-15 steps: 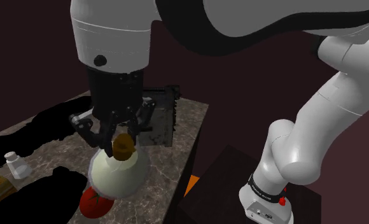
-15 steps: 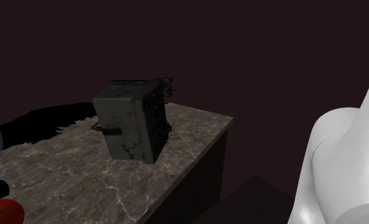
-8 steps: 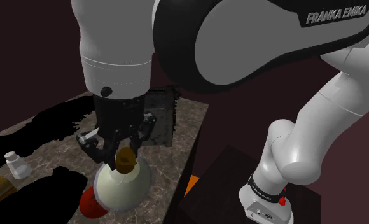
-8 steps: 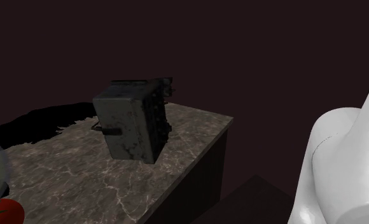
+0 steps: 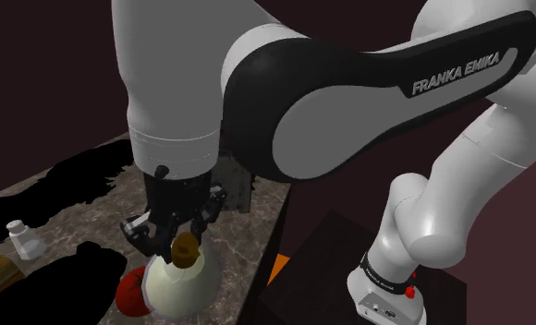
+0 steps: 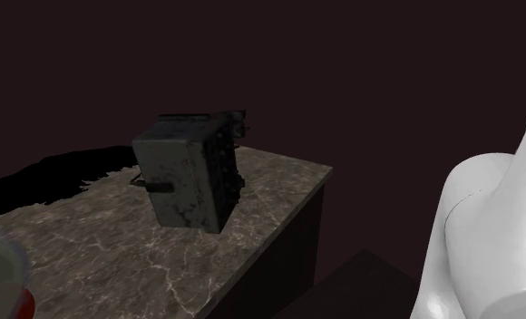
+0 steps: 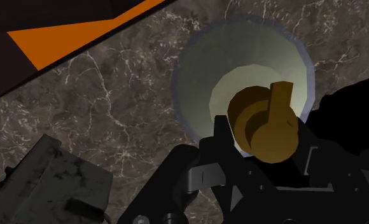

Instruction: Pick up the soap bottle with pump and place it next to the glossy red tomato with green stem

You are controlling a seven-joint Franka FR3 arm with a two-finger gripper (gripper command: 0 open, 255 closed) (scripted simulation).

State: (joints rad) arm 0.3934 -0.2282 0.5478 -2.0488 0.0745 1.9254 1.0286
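The cream round-bodied soap bottle with brown pump (image 5: 176,282) is upright at the shoulder view's lower left, just beside the glossy red tomato (image 5: 129,292). Black fingers (image 7: 220,147) clamp its neck under the pump, likely to hold it vertical over the marbled brown counter (image 5: 238,235).

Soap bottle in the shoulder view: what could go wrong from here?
1. The soap bottle overlaps the tomato in the shoulder view, so setting it down here might nudge or roll the tomato.
2. The gripper clasps only the narrow brown pump; the wide body below could swing or tip on release.
3. The counter edge lies close by, so a tipped bottle could roll off.
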